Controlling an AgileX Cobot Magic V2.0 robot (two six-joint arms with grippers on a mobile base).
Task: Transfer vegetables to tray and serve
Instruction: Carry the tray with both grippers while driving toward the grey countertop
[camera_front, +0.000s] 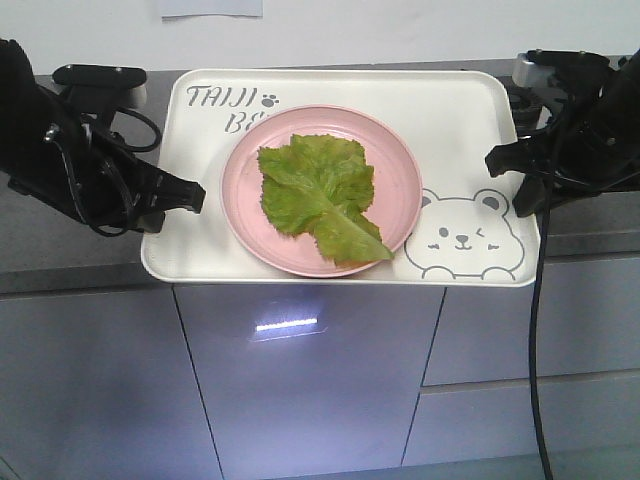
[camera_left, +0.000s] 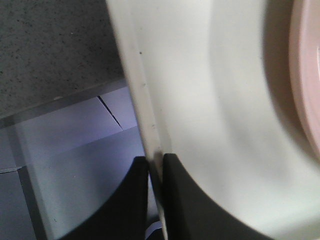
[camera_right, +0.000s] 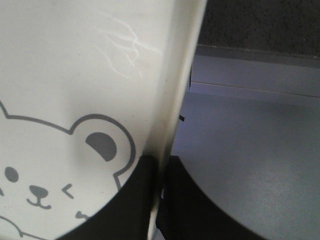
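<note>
The cream-white tray (camera_front: 460, 120) with the bear drawing is held up in front of the counter, its front edge over the cabinet fronts. A round pink plate (camera_front: 395, 185) sits in its middle with the green lettuce leaf (camera_front: 320, 195) lying on it. My left gripper (camera_front: 195, 195) is shut on the tray's left rim (camera_left: 142, 100). My right gripper (camera_front: 505, 160) is shut on the tray's right rim (camera_right: 182, 75). In both wrist views the rim sits pinched between the two black fingers.
A dark grey counter (camera_front: 60, 240) runs behind and under the tray. Grey cabinet fronts (camera_front: 300, 380) lie below. A white wall stands at the back. A black cable (camera_front: 535, 330) hangs down from the right arm.
</note>
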